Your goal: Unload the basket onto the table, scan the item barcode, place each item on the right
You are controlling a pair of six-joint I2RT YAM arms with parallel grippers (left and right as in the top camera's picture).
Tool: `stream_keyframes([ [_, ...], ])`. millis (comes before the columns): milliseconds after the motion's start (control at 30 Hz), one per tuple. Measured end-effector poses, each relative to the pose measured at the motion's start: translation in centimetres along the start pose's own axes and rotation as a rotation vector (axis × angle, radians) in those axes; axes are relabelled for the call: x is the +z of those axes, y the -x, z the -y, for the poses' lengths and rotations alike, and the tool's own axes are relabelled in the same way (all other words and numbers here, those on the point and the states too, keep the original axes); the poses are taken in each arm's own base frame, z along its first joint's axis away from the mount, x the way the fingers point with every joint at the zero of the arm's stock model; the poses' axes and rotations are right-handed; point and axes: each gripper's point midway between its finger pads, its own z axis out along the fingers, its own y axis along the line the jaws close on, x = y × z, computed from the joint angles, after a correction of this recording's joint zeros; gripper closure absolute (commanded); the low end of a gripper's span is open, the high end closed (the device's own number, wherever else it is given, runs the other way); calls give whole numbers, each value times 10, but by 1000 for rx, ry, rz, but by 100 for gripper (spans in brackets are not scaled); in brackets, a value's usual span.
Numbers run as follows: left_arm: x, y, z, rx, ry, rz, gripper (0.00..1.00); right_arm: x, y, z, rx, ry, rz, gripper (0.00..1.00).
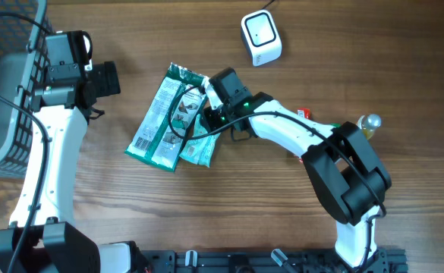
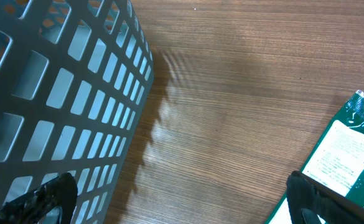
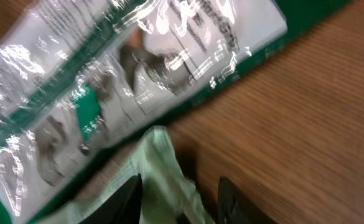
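Right gripper (image 3: pixel 178 202) astride a pale green packet (image 3: pixel 163 168) — nothing scanned yet.
Its fingers straddle the packet's corner; I cannot tell whether they pinch it. The left gripper (image 2: pixel 178 202) gapes empty beside the basket (image 2: pixel 57 93). The packet lies mid-table against a dark green packet (image 1: pixel 161 114), well apart from the scanner (image 1: pixel 261 38) — lifting and presenting seem left to do. No barcode is legible.
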Motion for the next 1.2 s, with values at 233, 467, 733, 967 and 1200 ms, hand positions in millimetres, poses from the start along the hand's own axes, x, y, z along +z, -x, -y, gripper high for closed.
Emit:
stream_keyframes([
  [233,0,0,0,0,0,0,0,-13,-49,8,136,-61,-212,64],
  [467,0,0,0,0,0,0,0,-68,-38,0,147,-93,-158,49],
  [733,0,0,0,0,0,0,0,-80,-28,14,153,-152,-110,50],
  [967,0,0,0,0,0,0,0,-56,-47,14,178,-109,-201,54],
  [1200,0,0,0,0,0,0,0,-40,-67,11,202,-71,-282,56],
])
